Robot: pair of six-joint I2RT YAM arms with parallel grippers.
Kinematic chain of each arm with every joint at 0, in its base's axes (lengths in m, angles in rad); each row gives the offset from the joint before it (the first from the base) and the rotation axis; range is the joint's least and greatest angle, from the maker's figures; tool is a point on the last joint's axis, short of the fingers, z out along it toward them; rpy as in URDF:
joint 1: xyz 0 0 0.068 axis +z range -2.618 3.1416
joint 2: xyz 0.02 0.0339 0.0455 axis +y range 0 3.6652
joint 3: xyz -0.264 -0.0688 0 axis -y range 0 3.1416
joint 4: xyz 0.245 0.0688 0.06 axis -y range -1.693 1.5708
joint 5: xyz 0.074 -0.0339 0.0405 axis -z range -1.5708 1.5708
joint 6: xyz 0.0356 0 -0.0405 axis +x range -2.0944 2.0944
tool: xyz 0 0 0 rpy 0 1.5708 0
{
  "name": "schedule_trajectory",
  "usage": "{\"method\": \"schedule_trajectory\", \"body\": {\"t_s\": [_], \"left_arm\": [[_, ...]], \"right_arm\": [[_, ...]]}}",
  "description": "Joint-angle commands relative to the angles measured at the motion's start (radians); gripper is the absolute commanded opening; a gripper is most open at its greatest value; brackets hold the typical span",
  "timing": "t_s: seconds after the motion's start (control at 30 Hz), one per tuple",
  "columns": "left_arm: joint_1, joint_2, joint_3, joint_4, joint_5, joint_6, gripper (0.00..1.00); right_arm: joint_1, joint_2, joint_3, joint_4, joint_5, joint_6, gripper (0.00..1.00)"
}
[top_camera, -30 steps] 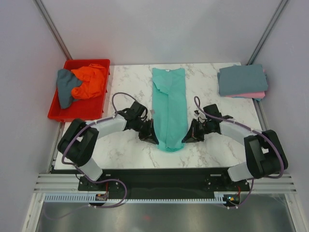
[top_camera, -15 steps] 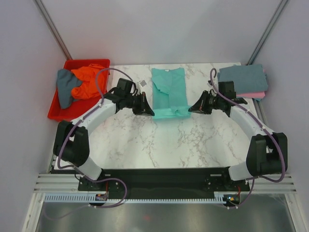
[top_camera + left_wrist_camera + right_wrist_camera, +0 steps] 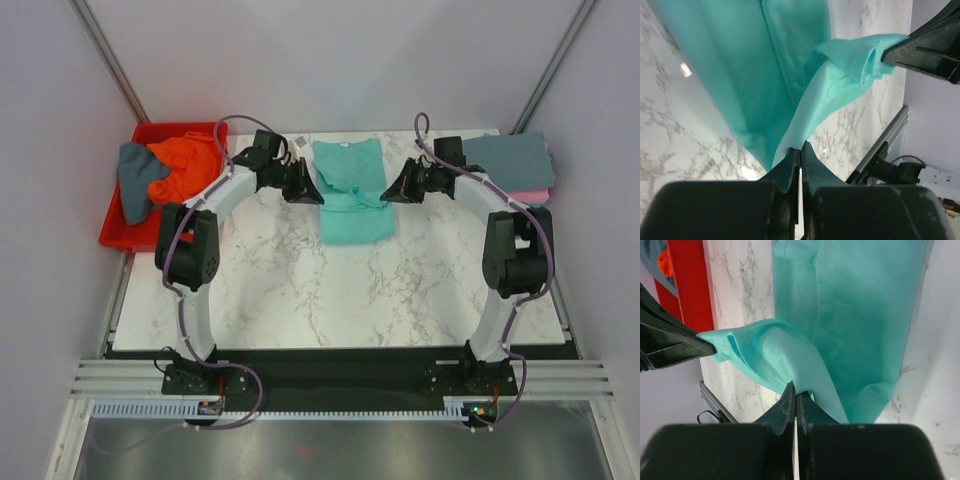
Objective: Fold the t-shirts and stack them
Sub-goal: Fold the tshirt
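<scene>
A teal t-shirt [image 3: 350,190] lies on the marble table [image 3: 330,290] at the back centre, its lower half lifted and folded up over its upper half. My left gripper [image 3: 314,194] is shut on the shirt's hem at its left edge; in the left wrist view the gripper [image 3: 800,148] pinches the teal cloth [image 3: 790,65]. My right gripper [image 3: 386,196] is shut on the hem at the right edge; in the right wrist view the gripper [image 3: 795,391] pinches the teal cloth [image 3: 850,305]. Both hold the hem above the shirt's middle.
A red bin [image 3: 125,225] at the back left holds an orange shirt [image 3: 190,165] and a grey-blue one [image 3: 133,175]. A stack of folded shirts [image 3: 510,165], grey-blue over pink, sits at the back right corner.
Both grippers have carried the shirt's bottom hem from the near side toward the back, folding the long shirt in half. The arms now stretch far back.
</scene>
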Motion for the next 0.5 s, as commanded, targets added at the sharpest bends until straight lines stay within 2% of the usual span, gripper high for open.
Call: {"method": "schedule_trajectory", "body": {"t_s": [0.0,0.2,0.47], "left_arm": [[0.018,0.050,0.122,0.000,0.013,0.064,0.02],[0.020,0.160,0.224,0.009,0.007,0.081,0.02],[0.020,0.283,0.366,0.065,-0.056,0.092,0.02]], "right_arm": [[0.000,0.068,0.108,0.024,-0.003,-0.030,0.00],[0.000,0.194,0.276,0.030,0.021,-0.066,0.00],[0.011,0.324,0.399,0.047,0.055,-0.101,0.00]]}}
